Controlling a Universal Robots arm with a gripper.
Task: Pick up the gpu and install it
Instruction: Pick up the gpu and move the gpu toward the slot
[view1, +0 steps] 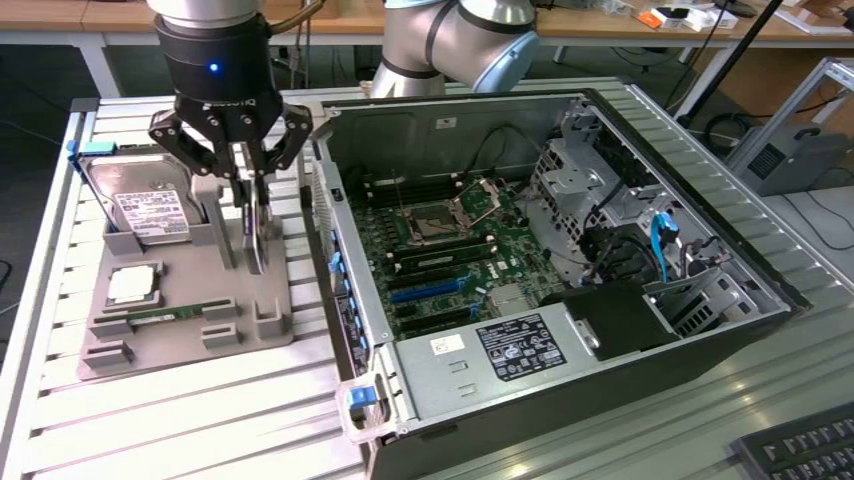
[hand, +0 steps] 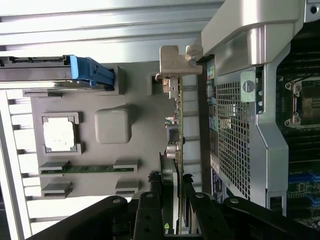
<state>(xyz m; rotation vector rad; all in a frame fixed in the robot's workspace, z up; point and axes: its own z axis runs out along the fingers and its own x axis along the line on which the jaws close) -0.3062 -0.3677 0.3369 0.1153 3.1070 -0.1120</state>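
1. Closest to the lens was the gripper (hand: 171, 182). Its black fingers (hand: 150, 210) were pulled in narrow, one on each face of the gpu (hand: 179, 115), pinching its top edge as far as I could tell.
2. The gpu stood on edge straight under the gripper, with its metal bracket (hand: 175, 62) at one end. Its lower edge looked to be down at the grey parts tray (view1: 174, 350). I couldn't tell whether it had cleared its slot.
3. On one side of the gripper a hard drive (view1: 147, 205) stood in the same tray. On the other side, just beside the card, was the wall of the open PC case (view1: 561, 300). A CPU (view1: 131, 285) lay flat and a RAM stick (view1: 167, 317) stood on edge in the tray, lower down on the hard drive's side.
4. My take on handling: it's a light, stiff board, but fragile. The smooth faces are probably a bit slippery, and the small parts sticking off one face wouldn't like being squeezed.
5. Where I'd grab it: the bare top edge near mid-length, so it hangs level and doesn't swing. I'd stay off the connector edge and the bracket. A narrow pinch like this one could let it pivot if it's off-centre.
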